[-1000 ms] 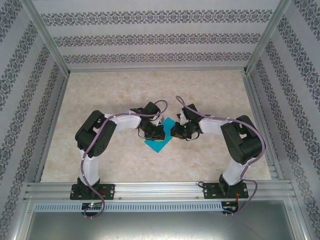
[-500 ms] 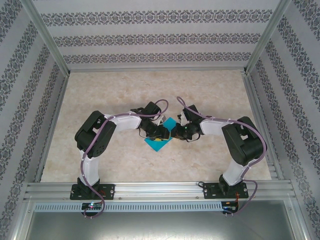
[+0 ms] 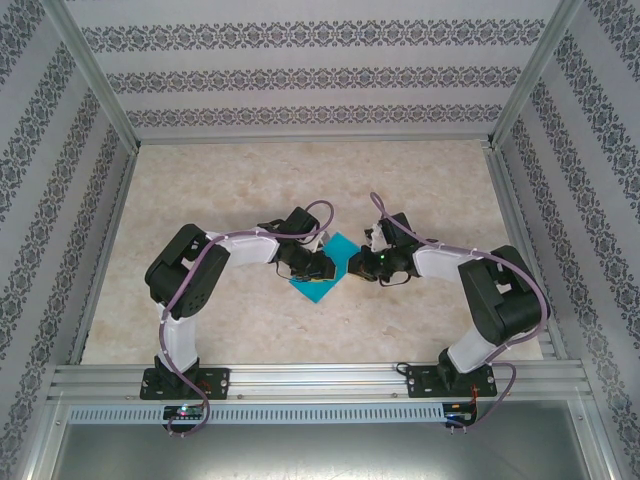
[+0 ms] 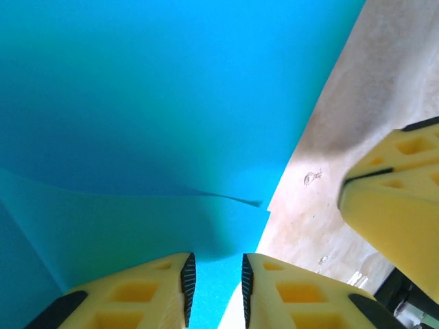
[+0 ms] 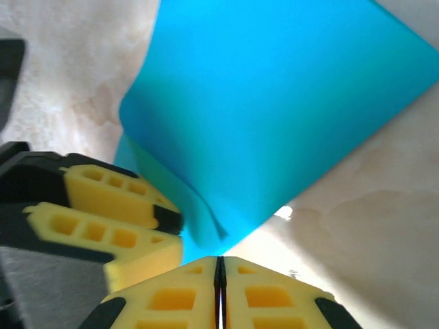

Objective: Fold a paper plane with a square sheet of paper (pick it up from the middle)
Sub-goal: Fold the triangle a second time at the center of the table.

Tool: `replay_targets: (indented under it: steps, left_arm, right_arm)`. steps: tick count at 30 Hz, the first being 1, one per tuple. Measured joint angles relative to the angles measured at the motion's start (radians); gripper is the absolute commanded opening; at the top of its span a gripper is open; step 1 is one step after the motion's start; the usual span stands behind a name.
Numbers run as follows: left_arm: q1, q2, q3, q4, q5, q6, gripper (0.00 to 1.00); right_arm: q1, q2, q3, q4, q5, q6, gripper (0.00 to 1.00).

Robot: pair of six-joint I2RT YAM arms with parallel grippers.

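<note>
Beige marbled tabletop [image 3: 250,190], matte and mottled, boxed in by walls [image 3: 300,80] papered with grey ornamental stripes and by an aluminium frame [image 3: 300,380] along the near edge. Your square sheet of paper [image 3: 318,290] sits mid-table between the two wrists, turned like a diamond. It is thin, plain teal and matte, with no print. In the left wrist view it reads as two layers: an upper flap bows up in a soft curve over a flatter lower one, and a fine crease line runs out to its right edge. Your left gripper [image 4: 214,264] has yellow ribbed fingers with black pads. Its jaws stand narrowly parted, with teal showing through the gap, so it has no firm pinch on the sheet. Your right gripper [image 5: 219,264] is built the same, jaws pressed flat together and holding nothing. Its tips sit just beside the sheet's near corner, with bare table between them in the left wrist view. From above, the grippers cover parts of the sheet's sides, so its top and bottom corners are what you see.
</note>
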Motion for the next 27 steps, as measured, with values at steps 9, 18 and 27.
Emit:
replay_targets:
  steps: [9,18,27]
  left_arm:
    - [0.0,-0.002,-0.013,0.013,-0.013,-0.008,0.14]
    - [0.0,-0.003,-0.019,0.023,-0.017,-0.008,0.12]
    - [0.0,-0.005,-0.022,0.026,-0.019,-0.008,0.12]
  right_arm:
    - [0.031,-0.006,-0.037,0.118,-0.068,0.076,0.06]
    - [0.06,0.078,-0.036,0.156,-0.086,0.095,0.03]
    - [0.06,0.124,-0.005,0.155,-0.087,0.089,0.03]
